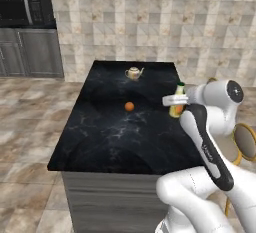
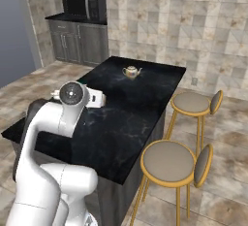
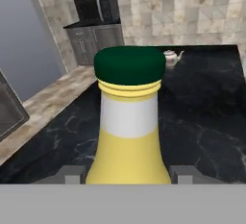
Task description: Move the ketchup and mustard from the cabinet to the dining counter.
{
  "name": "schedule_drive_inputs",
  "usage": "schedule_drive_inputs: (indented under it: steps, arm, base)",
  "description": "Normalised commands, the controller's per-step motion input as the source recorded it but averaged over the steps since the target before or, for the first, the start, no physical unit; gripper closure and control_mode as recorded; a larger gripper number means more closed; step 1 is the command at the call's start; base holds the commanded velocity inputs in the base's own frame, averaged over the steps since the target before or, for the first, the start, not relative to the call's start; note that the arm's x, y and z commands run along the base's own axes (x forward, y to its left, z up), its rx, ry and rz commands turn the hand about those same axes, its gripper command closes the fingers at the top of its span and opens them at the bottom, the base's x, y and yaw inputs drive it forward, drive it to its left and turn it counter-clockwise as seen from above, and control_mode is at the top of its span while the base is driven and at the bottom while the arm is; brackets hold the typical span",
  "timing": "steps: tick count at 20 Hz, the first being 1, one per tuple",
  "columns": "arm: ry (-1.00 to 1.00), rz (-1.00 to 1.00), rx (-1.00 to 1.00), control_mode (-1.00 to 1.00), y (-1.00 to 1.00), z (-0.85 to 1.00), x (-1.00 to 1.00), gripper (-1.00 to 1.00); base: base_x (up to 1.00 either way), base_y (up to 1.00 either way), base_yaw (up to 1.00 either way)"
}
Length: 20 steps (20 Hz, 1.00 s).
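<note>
So the gripper (image 3: pixel 128 176) has its jaws about halfway apart and clamped on the mustard (image 3: pixel 129 131), one grey finger pad (image 3: pixel 72 175) on each side of the bottle's fat lower body at the bottom of the hand view. Bottle's upright and takes up the middle of that frame: yellow body, a white band around the neck, a yellow ridge above it, and a dark green cap that looks rounded and flat from this close. In the left base view the mustard (image 1: pixel 177 101) sits at right centre, mostly covered by the white hand, just the green top and a bit of yellow poking out, over the right edge of the dining counter (image 1: pixel 100 137). Can't tell if its base is touching the marble or hanging a little above it. The counter is the black white-veined slab on a grey wood-grain base, running up the middle of the frame. To the left of the bottle, about level with it, there's a small orange ball (image 1: pixel 129 106) near the middle of the top, well apart from the bottle. Further up, toward the top end of the counter, a cream-and-gold teapot (image 1: pixel 133 73). In the right base view, two round stools with yellow frames (image 2: pixel 169 164) stand at the lower right beside the counter.
</note>
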Motion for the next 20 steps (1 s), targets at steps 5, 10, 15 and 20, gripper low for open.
schedule_drive_inputs:
  steps: [5,10,15,20]
  arm:
    - [0.0,0.31,-0.01,-1.0,-0.17,-0.22,0.36,1.0]
    - [0.0,0.23,-0.07,-1.0,-0.22,-0.03,0.01,1.0]
    - [0.0,0.23,-0.06,-1.0,-0.47,-0.18,0.05,1.0]
    - [-0.01,0.2,-0.03,-1.0,-0.43,-0.31,0.03,1.0]
  base:
    - [0.0,0.0,0.0]
    - [0.0,0.0,0.0]
    - [0.0,0.0,0.0]
    - [0.0,0.0,0.0]
